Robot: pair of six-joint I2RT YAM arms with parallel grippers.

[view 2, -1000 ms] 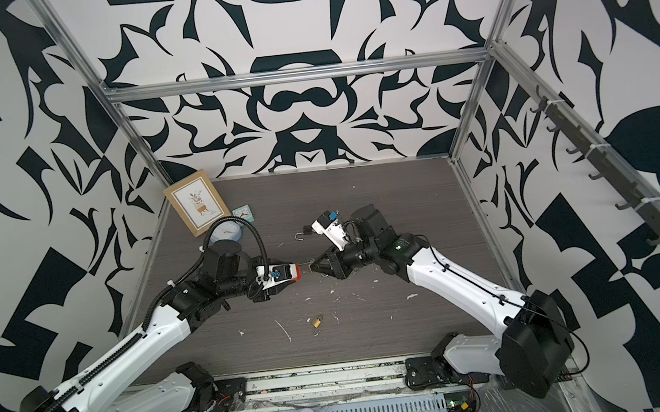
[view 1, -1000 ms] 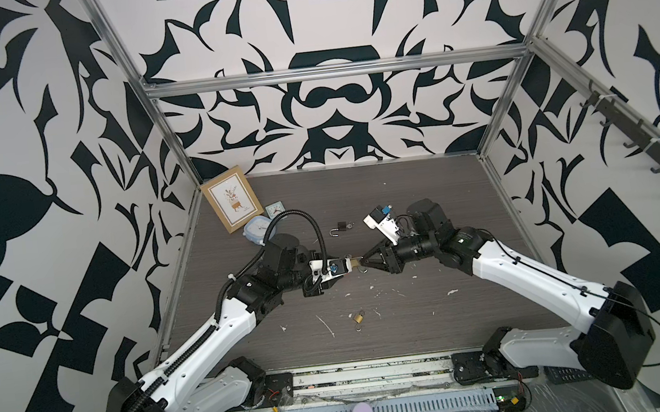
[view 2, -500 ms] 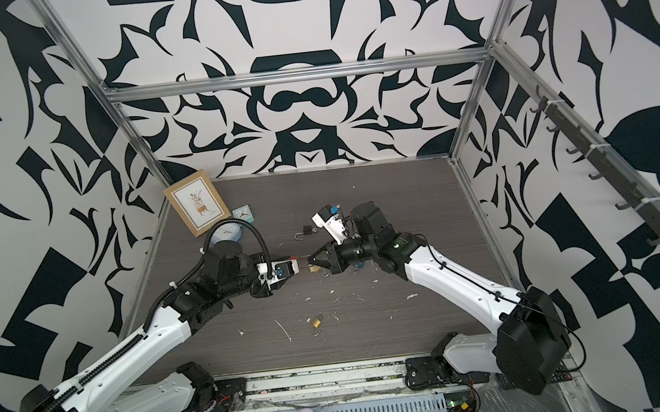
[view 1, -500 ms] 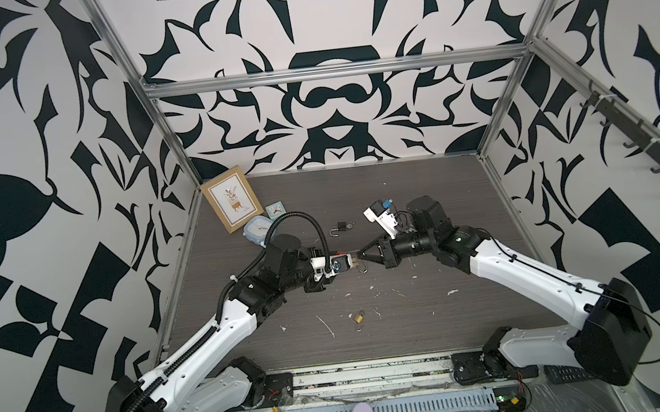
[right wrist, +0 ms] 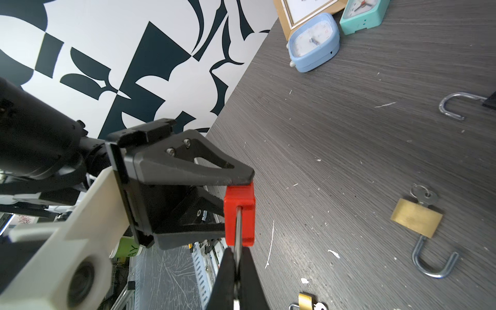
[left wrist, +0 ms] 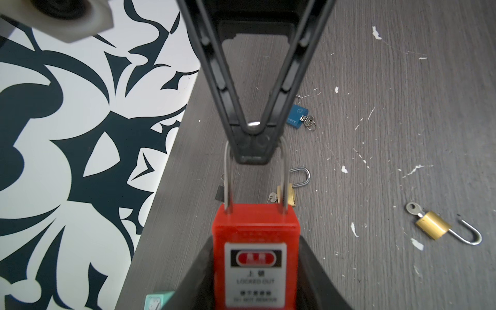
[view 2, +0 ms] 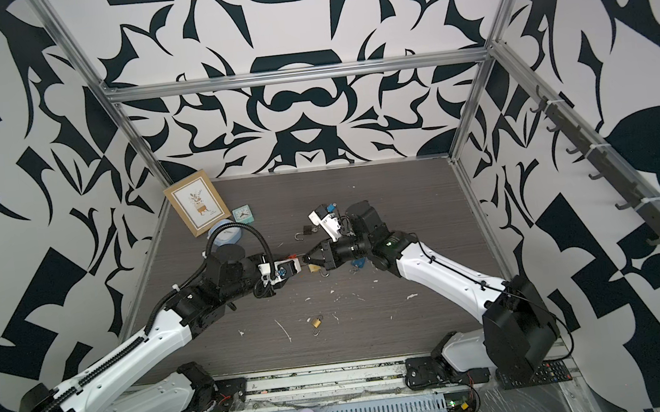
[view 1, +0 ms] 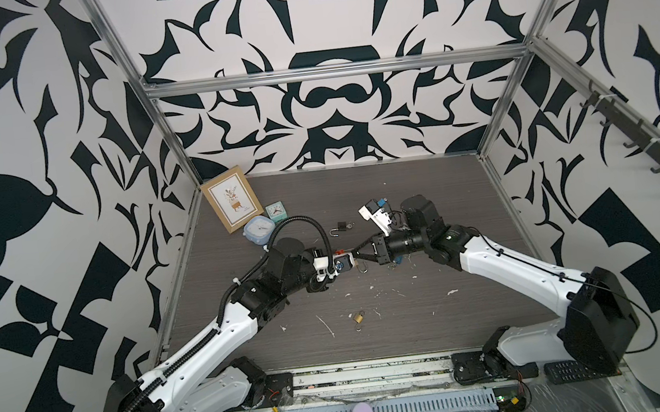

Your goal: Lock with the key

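Two grippers share the red padlock (left wrist: 255, 228), which hangs just above the open brass padlock (left wrist: 288, 194). The left gripper (left wrist: 255, 271) clamps its body, and the right gripper (left wrist: 252, 154) is clenched on its shackle (left wrist: 227, 174). If the right one pushes crooked, the body may slip out and fall.

A wood-framed picture of a potted plant (view 1: 232, 202) leans in the far left corner of a dark wood-grain table (view 1: 422, 189). Just in front of it stand a pale blue alarm clock (view 1: 259, 230) and a smaller teal clock (view 1: 276, 211). White flecks (view 1: 326, 326) dot the tabletop. A black remote control (view 1: 573, 370) lies past the table's near right edge.
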